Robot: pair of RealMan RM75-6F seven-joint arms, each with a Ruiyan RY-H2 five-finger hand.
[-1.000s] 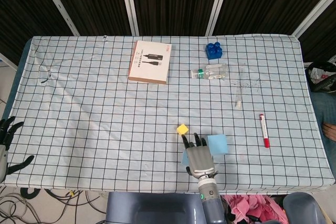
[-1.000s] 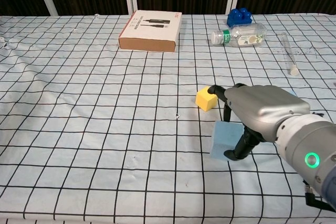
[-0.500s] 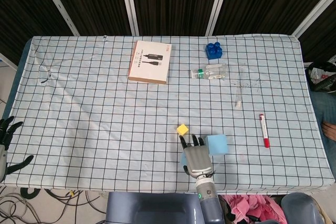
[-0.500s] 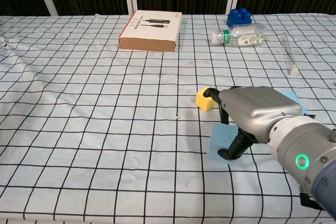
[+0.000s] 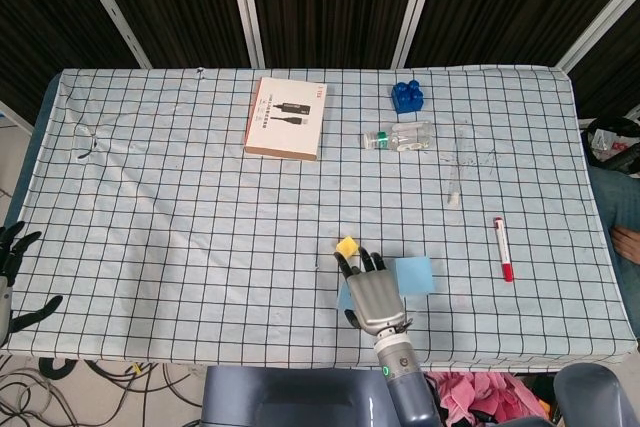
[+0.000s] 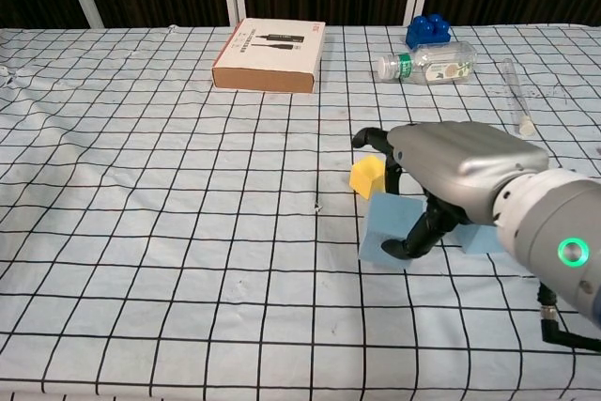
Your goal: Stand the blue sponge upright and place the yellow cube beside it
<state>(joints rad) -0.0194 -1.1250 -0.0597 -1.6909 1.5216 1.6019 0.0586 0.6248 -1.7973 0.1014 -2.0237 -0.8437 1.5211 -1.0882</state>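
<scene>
The light blue sponge (image 6: 387,224) is held in my right hand, and a separate light blue block is on the checked cloth. That hand arches over the sponge, thumb across its front face and fingers behind it, gripping it. The yellow cube (image 6: 366,177) sits just left of the hand, with a fingertip reaching over it. In the head view the sponge (image 5: 416,274) shows to the left of the right hand (image 5: 373,293) and the other light blue block to its right, and the cube (image 5: 347,246) is just beyond the fingertips. My left hand (image 5: 14,272) hangs off the table's near left corner with fingers spread, holding nothing.
A flat cardboard box (image 5: 286,117) lies at the back centre. A blue block (image 5: 407,97) and a clear bottle (image 5: 399,137) lie at the back right. A thin tube (image 6: 516,96) and a red marker (image 5: 503,249) lie to the right.
My right hand has shifted left with the sponge; the sponge's left edge now sits nearer the cube, and the fingers reach over the cube. The left hand has stayed put.
</scene>
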